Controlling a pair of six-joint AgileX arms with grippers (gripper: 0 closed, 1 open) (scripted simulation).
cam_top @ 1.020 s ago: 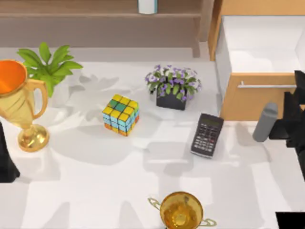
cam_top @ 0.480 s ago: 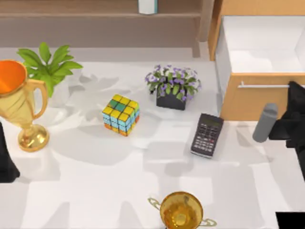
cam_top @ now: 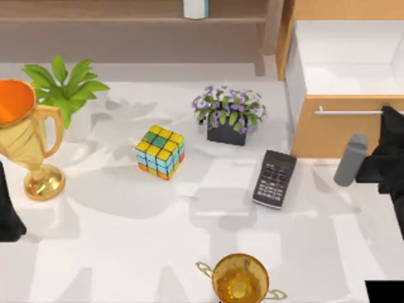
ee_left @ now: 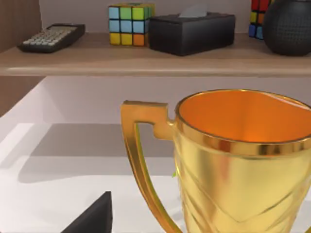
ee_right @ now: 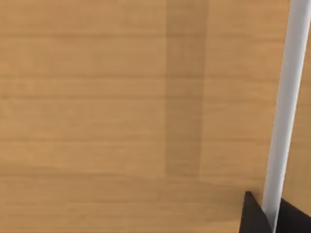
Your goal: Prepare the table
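Note:
The white table (cam_top: 126, 240) carries a tall gold trophy (cam_top: 28, 142) at its left and a colourful cube (cam_top: 160, 152) near the middle. A dark calculator (cam_top: 274, 178) lies to the right of the cube, and a second gold cup (cam_top: 240, 279) stands at the front edge. My right gripper (cam_top: 388, 117) is at the silver bar handle (cam_top: 347, 112) of the wooden drawer cabinet (cam_top: 334, 129). In the right wrist view the handle (ee_right: 284, 116) runs between the dark fingertips (ee_right: 251, 216), which press against both its sides. My left gripper (cam_top: 7, 214) is parked at the left edge, just in front of the trophy (ee_left: 243, 160).
The drawer stands pulled out, with its white inside (cam_top: 347, 60) showing. A green plant (cam_top: 63, 85) and a purple flower pot (cam_top: 228, 117) stand at the back. A wooden shelf (ee_left: 146, 56) behind holds a calculator, cubes and a black tissue box.
My right gripper has shifted a little left and down along the drawer front, onto the end of the handle. The drawer and the table objects have not moved.

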